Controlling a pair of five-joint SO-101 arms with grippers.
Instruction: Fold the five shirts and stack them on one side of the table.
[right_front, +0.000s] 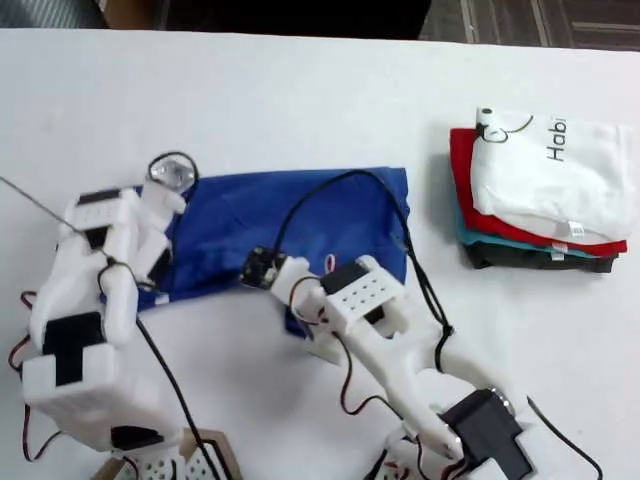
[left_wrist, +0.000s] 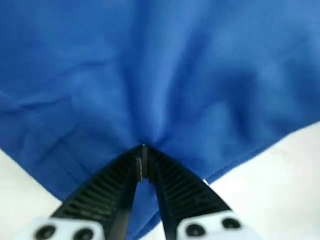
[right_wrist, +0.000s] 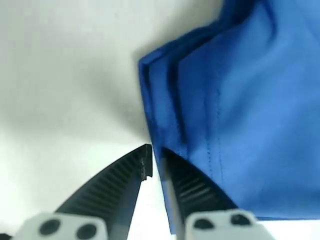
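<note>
From above: blue shirt (right_front: 300, 215) lying part-folded in the middle of the table (right_front: 300, 90), left arm (right_front: 90, 270) at its left edge and right arm (right_front: 370, 300) at its near edge, with a stack of four folded shirts (right_front: 540, 200) well apart on the right side, white on top, then red, teal and dark. From the left wrist: left gripper (left_wrist: 143, 155) clamped tight on a gathered pinch of the blue cloth. From the right wrist: right gripper (right_wrist: 155, 159) nipped on the layered edge of the folded corner, tips almost meeting.
</note>
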